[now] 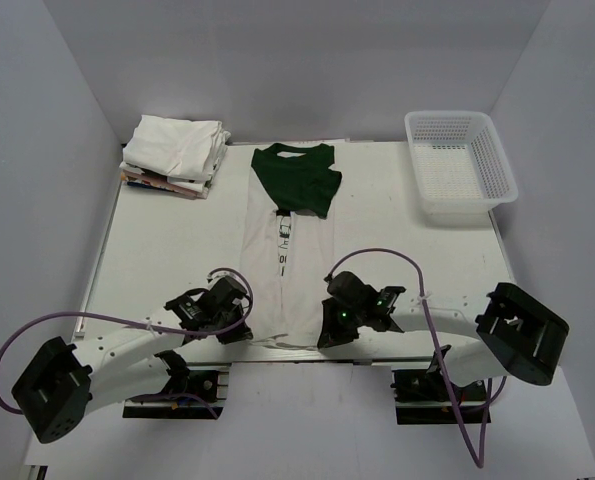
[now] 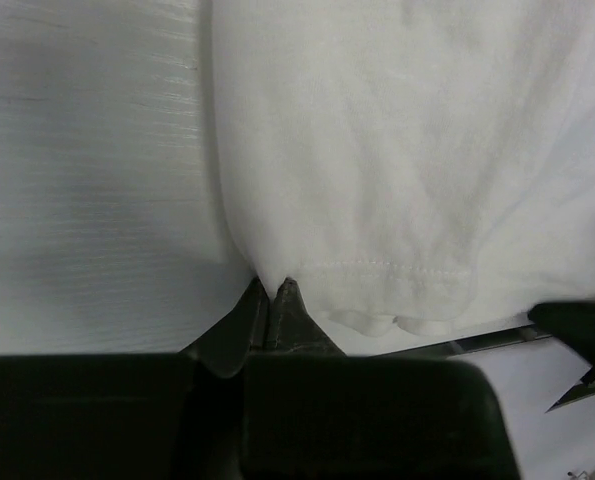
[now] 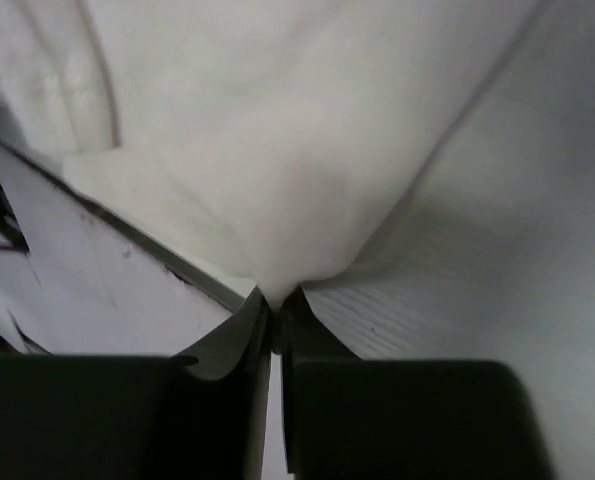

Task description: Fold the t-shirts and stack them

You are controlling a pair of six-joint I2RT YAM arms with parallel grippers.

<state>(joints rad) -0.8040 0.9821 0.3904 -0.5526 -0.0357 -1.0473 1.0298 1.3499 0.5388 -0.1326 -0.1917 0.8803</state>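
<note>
The white t-shirt with dark green sleeves and collar [image 1: 285, 240] lies lengthwise down the table's middle, sides folded in to a narrow strip, green sleeves folded over the chest at the far end. My left gripper [image 1: 239, 330] is shut on the hem's near left corner [image 2: 273, 278]. My right gripper [image 1: 327, 335] is shut on the hem's near right corner [image 3: 277, 285]. Both hold the hem at the table's near edge. A stack of folded whitish t-shirts [image 1: 175, 152] sits at the far left.
A white plastic mesh basket [image 1: 460, 165] stands at the far right. The table's near edge [image 1: 297, 355] runs just below the hem. The enclosure's walls rise on the left, right and back.
</note>
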